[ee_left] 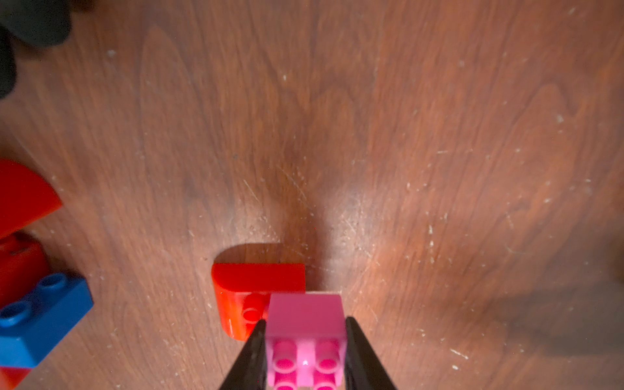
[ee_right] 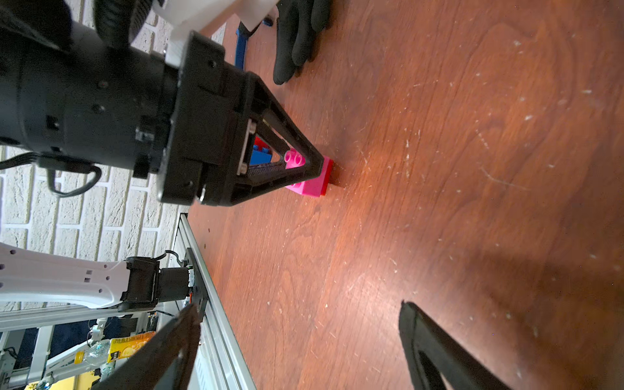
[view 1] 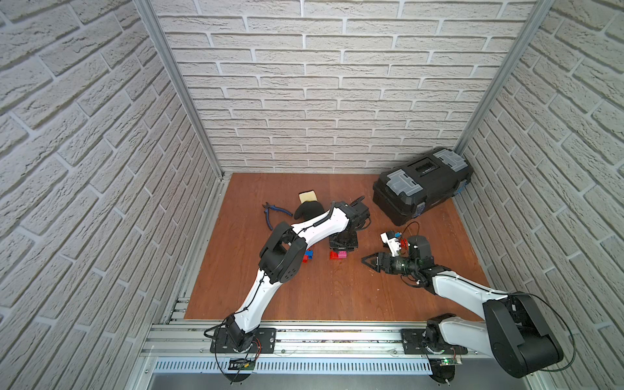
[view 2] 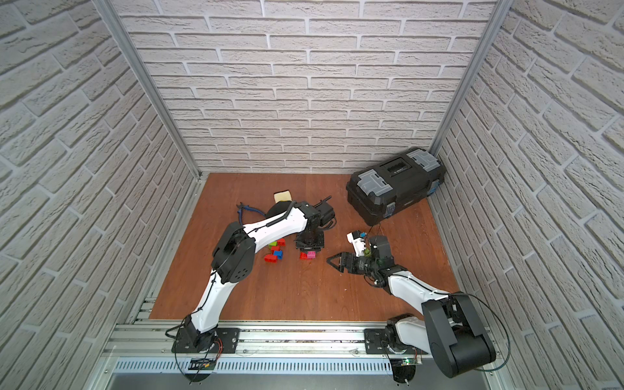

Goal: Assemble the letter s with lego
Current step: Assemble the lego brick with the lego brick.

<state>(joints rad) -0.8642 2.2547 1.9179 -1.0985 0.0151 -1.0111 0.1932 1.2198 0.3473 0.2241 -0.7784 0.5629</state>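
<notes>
Now, left claw [ee_left: 305, 322]: I see it clenched on the pink brick [ee_left: 305, 337], one finger on each side; it points straight down at the table [view 1: 304, 290]
Pink brick: resting partly on a red brick [ee_left: 258, 280] that pokes out to one side; both near the table's middle
Right claw [ee_right: 297, 309]: released, fingers wide apart, nothing between them; low over the wood, apart from the pink brick, aimed toward it
Loose lego: blue brick [view 2: 277, 253], lime green brick [view 2: 274, 243] and another red piece [view 2: 270, 258] clustered beside my left forearm
Elsewhere: black glove [view 1: 307, 207] and pliers [view 1: 275, 212] behind; toolbox [view 1: 422, 184] in the far corner
</notes>
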